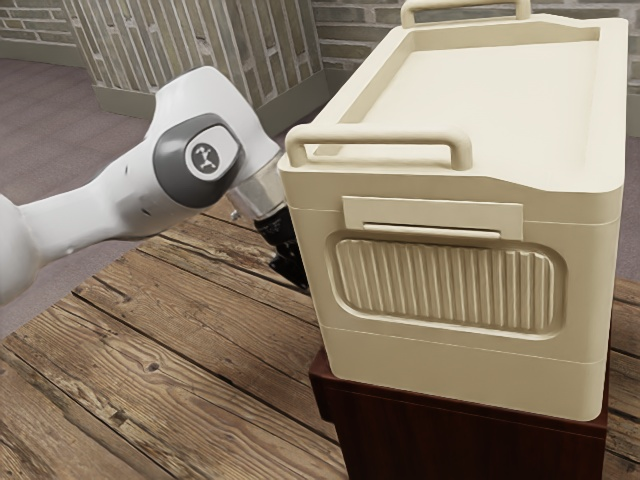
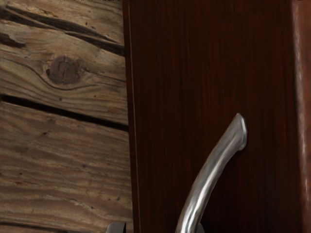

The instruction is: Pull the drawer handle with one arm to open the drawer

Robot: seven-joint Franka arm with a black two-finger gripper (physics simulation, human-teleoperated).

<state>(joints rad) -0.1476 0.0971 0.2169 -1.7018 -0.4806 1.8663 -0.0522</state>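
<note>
Wooden planks (image 1: 150,370) spread beside the dark cabinet (image 1: 450,437). Its silver handle (image 2: 206,182) lies between the parted fingers (image 1: 290,272), nearer one, ungripped.

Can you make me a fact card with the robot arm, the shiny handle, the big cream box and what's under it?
Robot arm: white and gray
Gripper: black, beside the box, fingers apart
Handle: silver, curved, on dark wood
Big box: cream, two raised handles on top, ribbed panel on its side
Under the box: dark red-brown cabinet
Around: wooden planks, brick wall
</note>
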